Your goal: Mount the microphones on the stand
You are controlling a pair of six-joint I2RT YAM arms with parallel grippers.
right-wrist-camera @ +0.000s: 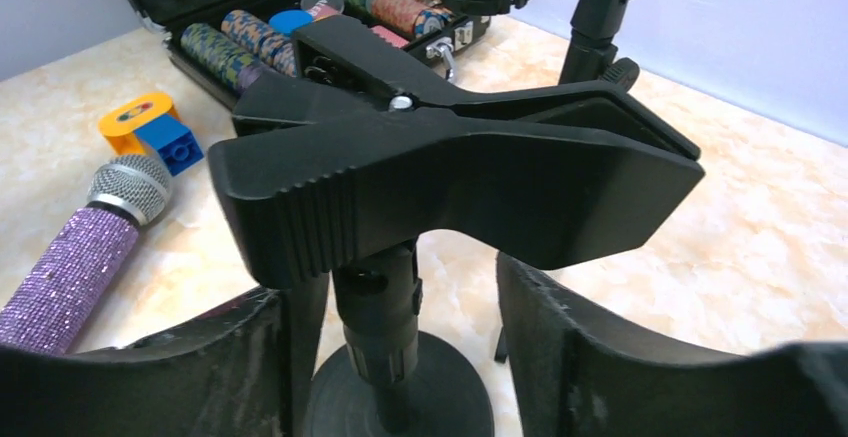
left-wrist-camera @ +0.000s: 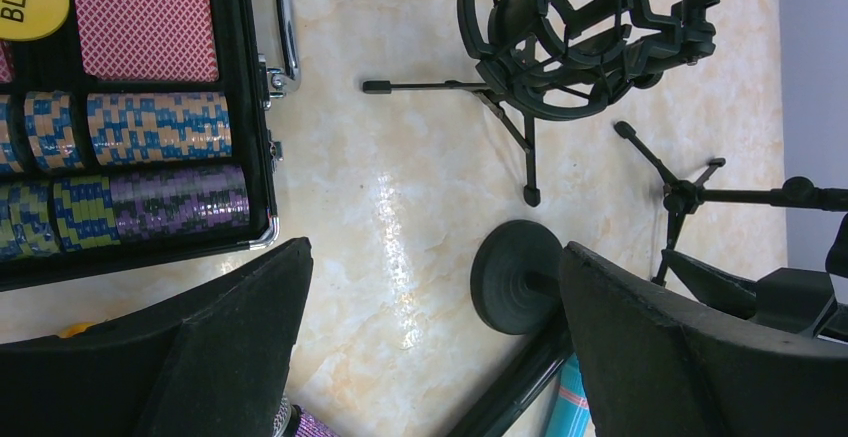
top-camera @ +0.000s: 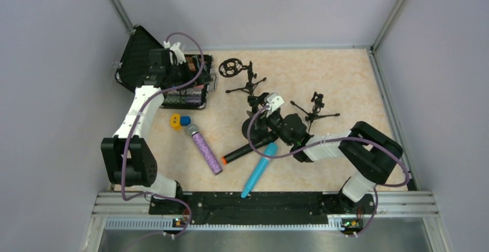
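Observation:
Three microphones lie on the table: glittery purple with a silver head (top-camera: 205,149), matte black with an orange end (top-camera: 248,150), and light blue (top-camera: 259,170). A black stand (top-camera: 254,126) with a round base and a big clip (right-wrist-camera: 450,177) stands upright just behind them. My right gripper (top-camera: 260,118) is open, its jaws on either side of the stand's post (right-wrist-camera: 385,327) under the clip, with a gap on the right side. My left gripper (top-camera: 187,70) is open and empty, hovering by the chip case. The purple microphone also shows in the right wrist view (right-wrist-camera: 70,267).
An open black case (top-camera: 193,99) of poker chips sits at the back left. A tripod stand with a round shock mount (left-wrist-camera: 560,37) and a second small tripod stand (top-camera: 316,111) stand behind. Yellow and blue blocks (top-camera: 179,120) lie near the purple microphone's head.

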